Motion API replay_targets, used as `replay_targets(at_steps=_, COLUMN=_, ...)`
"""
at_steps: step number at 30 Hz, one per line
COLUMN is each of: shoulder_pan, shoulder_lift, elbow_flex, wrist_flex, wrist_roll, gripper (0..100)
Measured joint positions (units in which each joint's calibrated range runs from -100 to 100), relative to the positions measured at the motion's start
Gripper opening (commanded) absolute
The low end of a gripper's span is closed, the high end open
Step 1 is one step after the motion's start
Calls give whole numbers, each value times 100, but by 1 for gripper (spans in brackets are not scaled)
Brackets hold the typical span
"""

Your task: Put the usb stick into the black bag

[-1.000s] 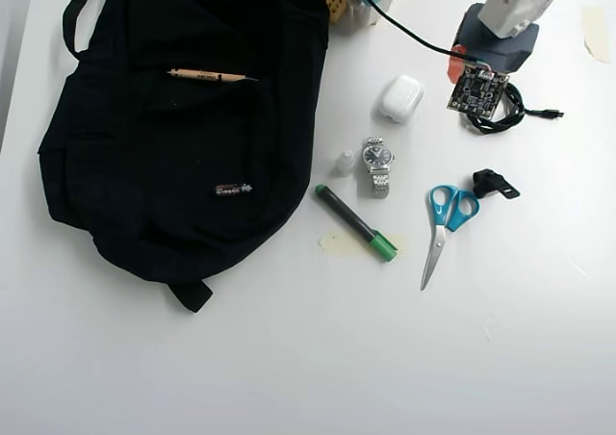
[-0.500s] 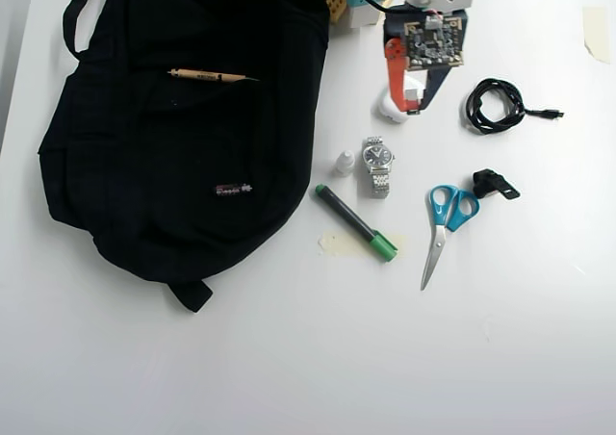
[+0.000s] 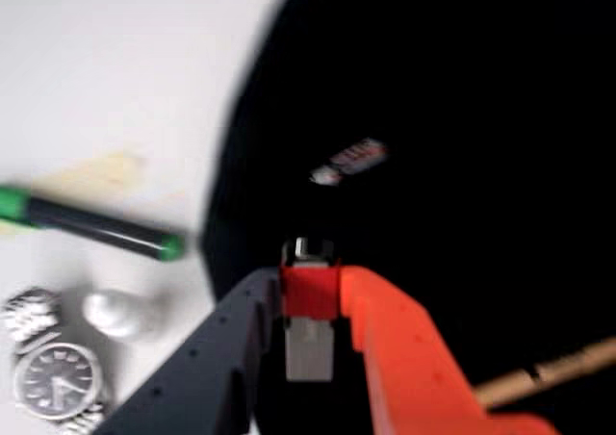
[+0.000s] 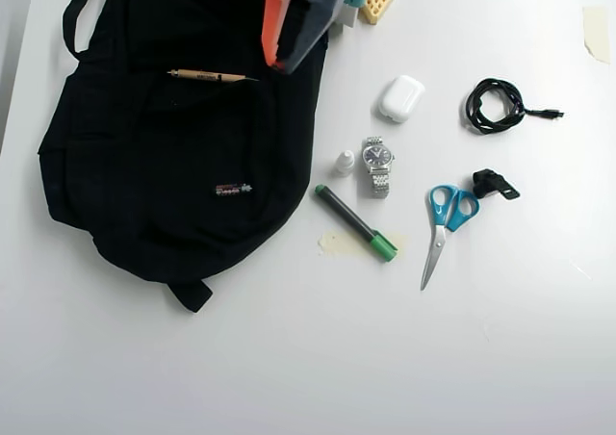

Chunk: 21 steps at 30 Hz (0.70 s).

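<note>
My gripper point(image 3: 308, 279) is shut on the usb stick point(image 3: 310, 312), a red body with a silver metal end, held between the black finger on the left and the orange finger on the right. In the wrist view it hangs over the black bag point(image 3: 462, 108), near the bag's edge. In the overhead view the gripper point(image 4: 281, 62) is over the bag's point(image 4: 164, 156) upper right part and hides the stick. The bag lies flat at the left of the white table, with a small red label point(image 4: 233, 190) on it.
A wooden pen point(image 4: 207, 75) lies on the bag. Right of the bag are a green-capped marker point(image 4: 354, 222), a small white bottle point(image 4: 344, 162), a wristwatch point(image 4: 376, 164), a white case point(image 4: 401, 98), blue scissors point(image 4: 443, 223), a black cable point(image 4: 496, 105) and a black clip point(image 4: 494, 184).
</note>
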State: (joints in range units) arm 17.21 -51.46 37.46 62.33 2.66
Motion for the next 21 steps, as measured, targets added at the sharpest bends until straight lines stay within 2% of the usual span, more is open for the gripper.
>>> replay_targets(at_steps=3, shoulder_pan=734, shoulder_lift=17, elbow_flex=154, wrist_flex=-17, wrist_roll=-122, gripper=2)
replay_targets(at_steps=5, shoulder_pan=1233, shoulder_lift=17, elbow_flex=631, wrist_flex=-614, wrist_roll=-249, gripper=2)
replay_targets(at_steps=10, shoulder_pan=1703, shoulder_lift=409, elbow_flex=2449, wrist_flex=-4099, wrist_roll=-571, gripper=5)
replay_targets(at_steps=12, shoulder_pan=1747, shoulder_lift=851, elbow_flex=2500, wrist_flex=-4729, wrist_roll=-576, gripper=19)
replay_targets(at_steps=14, shoulder_pan=1703, shoulder_lift=901, elbow_flex=2517, wrist_flex=-4891, wrist_roll=-576, gripper=16)
replay_targets(at_steps=16, shoulder_pan=1695, shoulder_lift=909, elbow_flex=2526, wrist_flex=-4891, wrist_roll=-576, gripper=1)
replay_targets(at_steps=19, shoulder_pan=1505, shoulder_lift=817, elbow_flex=2560, wrist_flex=-4891, wrist_roll=-571, gripper=2)
replay_targets(at_steps=21, shoulder_pan=873, shoulder_lift=225, elbow_flex=2816, wrist_flex=-4653, wrist_roll=-557, gripper=2)
